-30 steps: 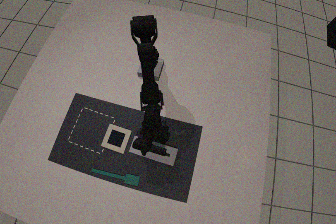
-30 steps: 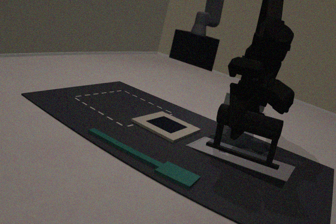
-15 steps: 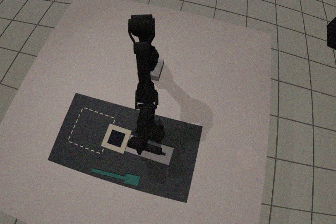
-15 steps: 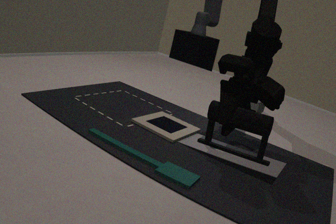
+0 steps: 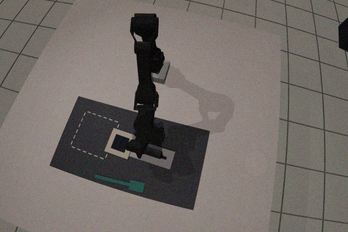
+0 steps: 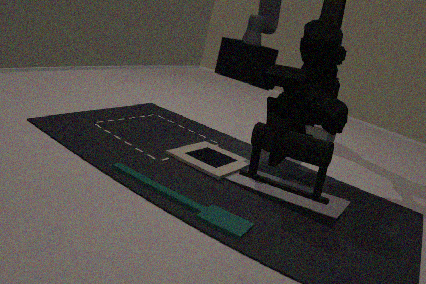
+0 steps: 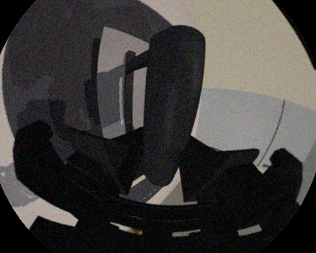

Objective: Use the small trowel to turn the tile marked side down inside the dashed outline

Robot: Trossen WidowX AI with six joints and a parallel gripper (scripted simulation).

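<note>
The beige tile [image 5: 108, 147] [image 6: 214, 156] lies on the mat [image 5: 179, 194] [image 6: 383, 248] with its dark square mark up. It covers part of the right side of the dashed outline [image 5: 106, 155] [image 6: 164, 159]. My gripper [image 5: 141, 146] [image 6: 280, 147] [image 7: 163, 129] is shut on the dark round handle of the trowel. The trowel's light grey blade [image 5: 171, 159] [image 6: 332, 207] [image 7: 118, 45] slopes down to the tile's right edge, its far end raised above the mat. Whether the blade's front edge is under the tile is hidden.
A green flat tool [image 5: 136, 185] [image 6: 227, 222] lies along the mat's near edge, beside the tile and outline. A light grey block [image 5: 160, 75] stands on the table behind the mat, under the arm. A dark box [image 6: 245, 62] with a grey arm shows in the background.
</note>
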